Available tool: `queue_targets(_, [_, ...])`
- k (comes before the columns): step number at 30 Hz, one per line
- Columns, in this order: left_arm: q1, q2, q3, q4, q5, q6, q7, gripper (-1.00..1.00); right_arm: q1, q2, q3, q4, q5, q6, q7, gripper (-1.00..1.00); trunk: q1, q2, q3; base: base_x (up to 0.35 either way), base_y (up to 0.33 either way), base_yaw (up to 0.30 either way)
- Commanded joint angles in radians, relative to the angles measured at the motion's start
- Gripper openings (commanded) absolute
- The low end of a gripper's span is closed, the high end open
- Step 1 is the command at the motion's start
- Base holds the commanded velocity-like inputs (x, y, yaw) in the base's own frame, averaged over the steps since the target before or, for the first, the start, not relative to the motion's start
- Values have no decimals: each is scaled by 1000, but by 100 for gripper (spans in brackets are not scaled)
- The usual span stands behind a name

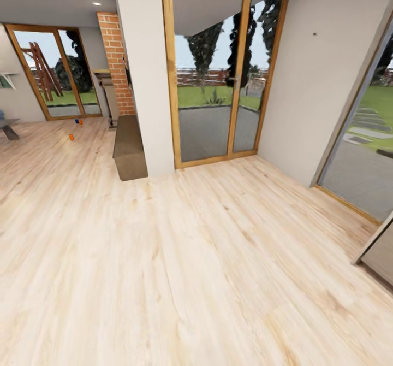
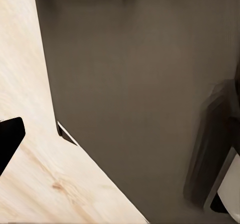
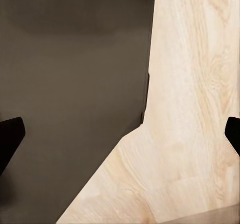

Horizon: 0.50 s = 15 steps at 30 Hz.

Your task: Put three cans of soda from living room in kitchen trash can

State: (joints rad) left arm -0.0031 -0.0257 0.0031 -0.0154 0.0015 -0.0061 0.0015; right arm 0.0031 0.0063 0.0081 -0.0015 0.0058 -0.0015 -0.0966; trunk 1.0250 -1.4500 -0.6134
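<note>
Pale wood floor (image 1: 207,267) spreads across the near ground of the head view, bare from the near edge to the walls. In the right wrist view the right gripper (image 3: 120,134) hangs over that floor beside a flat dark brown surface (image 3: 70,93), its two black fingertips (image 3: 10,134) at opposite edges of the picture, jaws spread wide with nothing between them. In the left wrist view one black fingertip (image 2: 10,139) shows over the floor beside a similar dark surface (image 2: 140,93); whether the left jaws are spread or pressed together cannot be told. Farther off, a white pillar (image 1: 143,71) stands left of wood-framed glass doors (image 1: 224,71) looking onto a lawn. A long dark brown bench (image 1: 129,147) runs along the pillar's left side toward a red brick column (image 1: 115,60). Far left, on the living room floor, an orange can of soda (image 1: 71,136) stands apart from two more cans (image 1: 79,121), orange and dark blue, just before more glass doors (image 1: 54,74).
</note>
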Motion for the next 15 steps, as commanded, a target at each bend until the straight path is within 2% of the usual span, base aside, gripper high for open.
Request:
queue_targets(1, [0, 0, 0, 0, 0, 0, 0, 100, 0, 0, 0, 0, 0, 0, 0, 100, 0, 0, -1, 1, 0, 226])
queue_targets(15, [0, -1, 0, 0, 0, 0, 0, 100, 0, 0, -1, 0, -2, 0, -3, 100, 0, 0, -16, 0, 0, 226])
